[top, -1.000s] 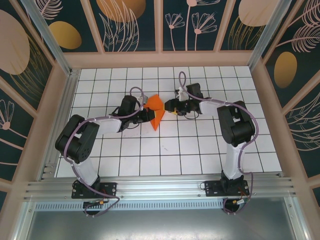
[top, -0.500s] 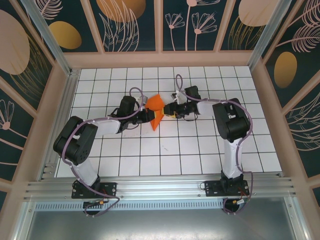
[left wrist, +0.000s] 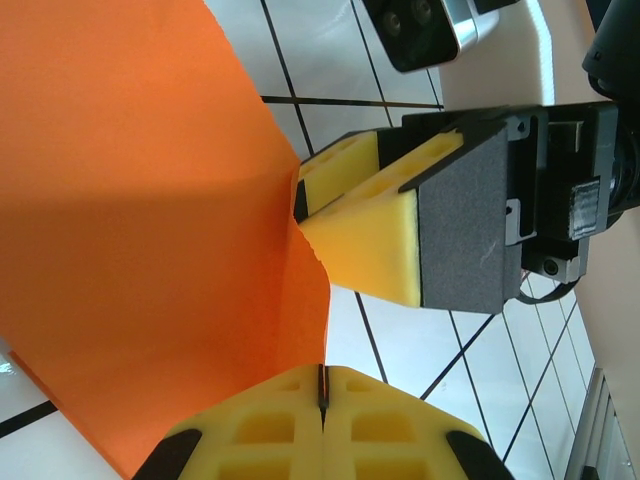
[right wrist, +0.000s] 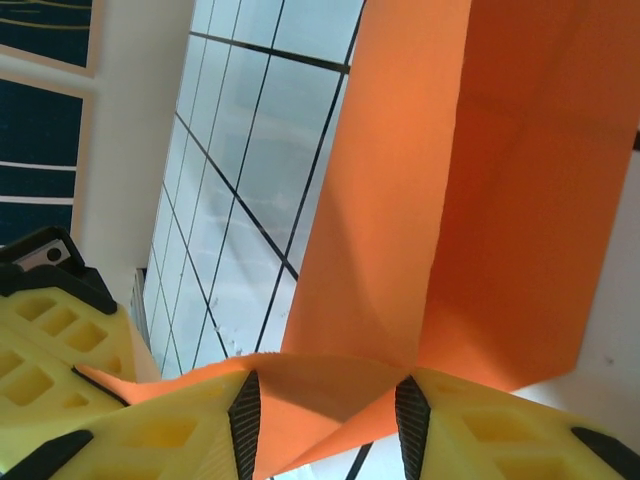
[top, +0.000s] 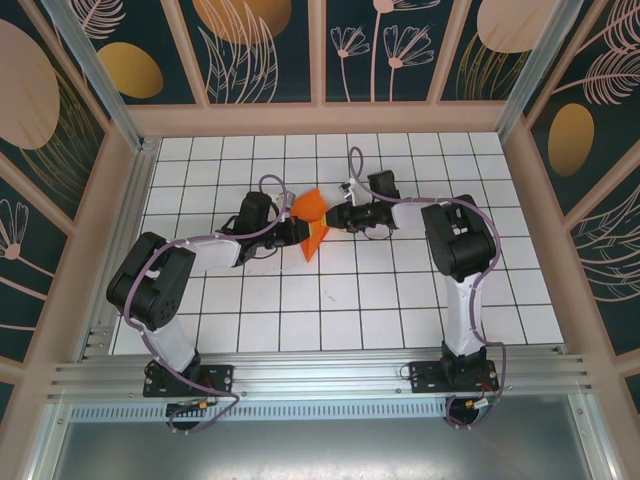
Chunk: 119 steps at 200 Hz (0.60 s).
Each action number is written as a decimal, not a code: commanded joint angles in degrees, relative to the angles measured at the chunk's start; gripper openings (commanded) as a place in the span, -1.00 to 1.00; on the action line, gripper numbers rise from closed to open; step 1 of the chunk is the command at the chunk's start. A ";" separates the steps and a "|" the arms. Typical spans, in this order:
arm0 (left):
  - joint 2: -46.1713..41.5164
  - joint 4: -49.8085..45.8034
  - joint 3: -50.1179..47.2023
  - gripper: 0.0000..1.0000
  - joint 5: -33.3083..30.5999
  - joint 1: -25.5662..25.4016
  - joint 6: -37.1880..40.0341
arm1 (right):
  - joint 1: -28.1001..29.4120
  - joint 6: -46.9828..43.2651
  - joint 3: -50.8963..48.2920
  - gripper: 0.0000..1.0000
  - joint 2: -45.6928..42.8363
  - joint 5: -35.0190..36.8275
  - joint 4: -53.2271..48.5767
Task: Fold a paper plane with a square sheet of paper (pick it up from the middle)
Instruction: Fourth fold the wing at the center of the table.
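The square sheet of paper (top: pixel 312 218) is bright orange and folded into a creased, pointed shape, held up off the white grid table between both arms. My left gripper (top: pixel 297 229) is shut on its lower edge; in the left wrist view the yellow pads (left wrist: pixel 322 385) meet on the thin paper (left wrist: pixel 150 200). My right gripper (top: pixel 334 215) reaches in from the right with its jaws still apart. A folded corner of the paper (right wrist: pixel 480 180) lies between its pads (right wrist: pixel 325 400), untouched on either side. The right gripper's yellow fingers (left wrist: pixel 370 245) sit at the paper's edge.
The white grid table (top: pixel 330 300) is ringed by low beige walls (top: pixel 320 118) and patterned panels. A metal rail (top: pixel 320 375) runs along the near edge by both arm bases. The left gripper's finger (right wrist: pixel 50 350) shows at the right wrist view's lower left.
My right gripper moved left onto the paper's right edge and its jaws narrowed around the fold. The left gripper stayed shut on the paper, barely moving.
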 commanded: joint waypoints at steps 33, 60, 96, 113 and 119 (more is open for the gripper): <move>-0.49 0.54 -0.48 -1.00 0.14 -0.07 0.73 | 0.95 3.22 -1.05 -0.22 0.94 -1.65 9.82; -0.51 -0.38 -0.46 -1.00 -1.55 -0.07 0.76 | 1.13 3.08 -1.70 -0.29 0.66 -1.49 9.83; -0.41 -2.60 -0.25 -1.00 -5.00 -0.07 0.69 | 1.12 3.16 -2.71 -0.37 0.40 -1.28 10.52; -0.15 -3.43 -0.08 -1.00 -5.78 -0.07 0.69 | 1.19 3.34 -2.80 -0.45 0.45 -0.73 10.72; -0.15 -3.63 0.00 -1.00 -5.91 -0.07 0.75 | 1.27 3.34 -2.73 -0.49 0.40 -0.53 10.63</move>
